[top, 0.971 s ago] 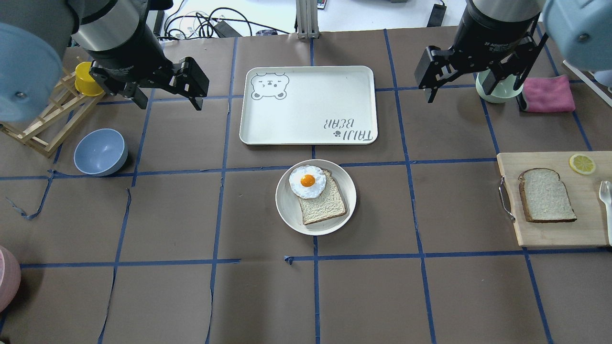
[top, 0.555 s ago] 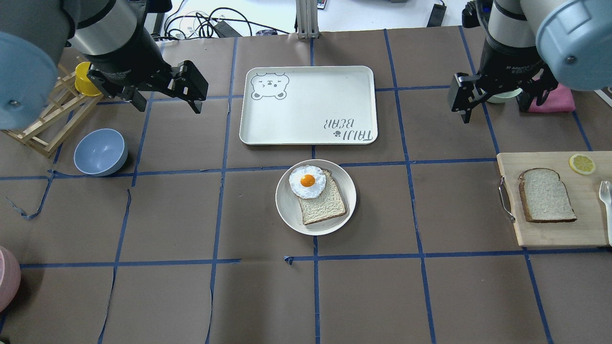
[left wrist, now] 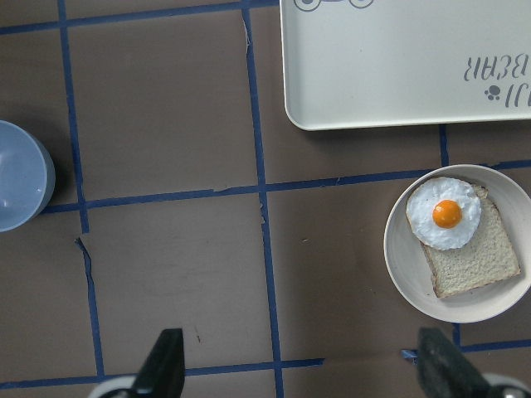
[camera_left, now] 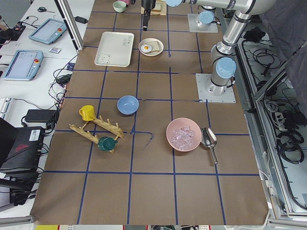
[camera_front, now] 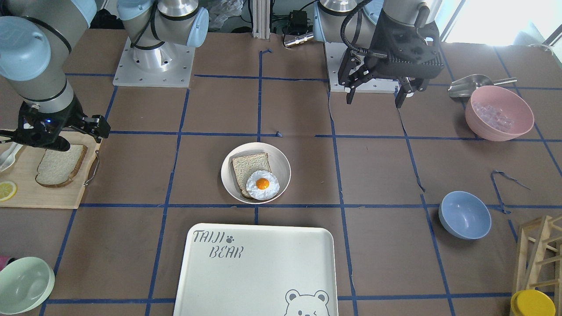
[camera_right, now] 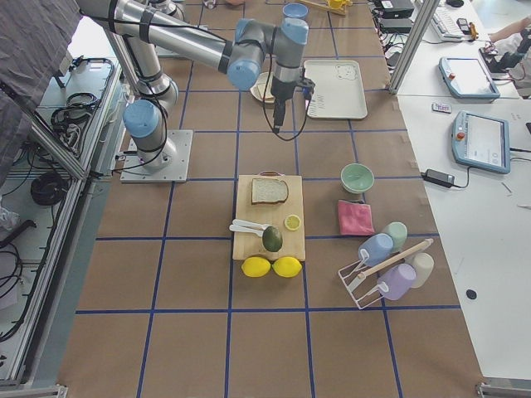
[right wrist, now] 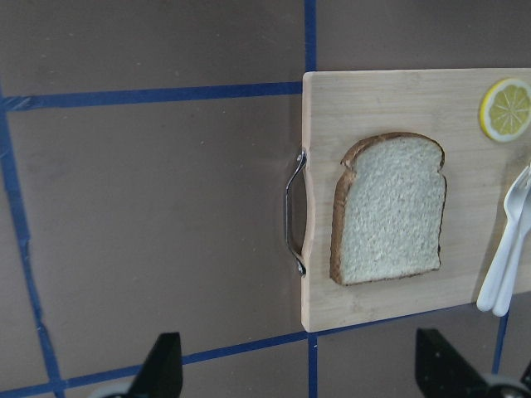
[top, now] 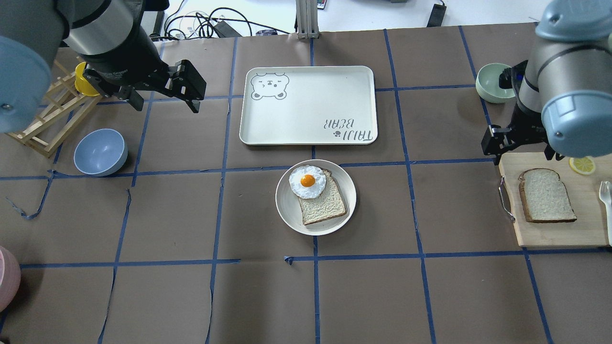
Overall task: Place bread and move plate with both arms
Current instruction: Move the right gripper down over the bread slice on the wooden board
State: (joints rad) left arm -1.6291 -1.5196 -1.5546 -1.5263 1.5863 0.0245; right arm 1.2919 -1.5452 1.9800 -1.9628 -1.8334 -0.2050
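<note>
Over at the right end of the surface, reading the clock from the overhead view with 12 pointing away from the robot, the bread [top: 546, 195] lies flat on a wooden cutting board [top: 559, 234], close to the board's left edge and metal handle [top: 506, 199]. A lemon slice [top: 582, 164] sits at the bread's 1 o'clock and white cutlery [top: 606, 200] at its 3 o'clock. The right end effector [camera_front: 57, 136] hovers above the board's far-left corner, at the bread's 11 o'clock, fingers spread wide and holding nothing. A broad stretch of bare brown paper separates the board from the plate [top: 291, 210] at its 9 o'clock. The plate carries a tanner slice [top: 325, 205] with a fried egg [top: 307, 181] over the slice's far-left corner. At the plate's 12 o'clock, a narrow gap away, is the tray [top: 308, 105]. The left end effector [top: 165, 95] hangs at the plate's 10 o'clock, wide open and empty.
</note>
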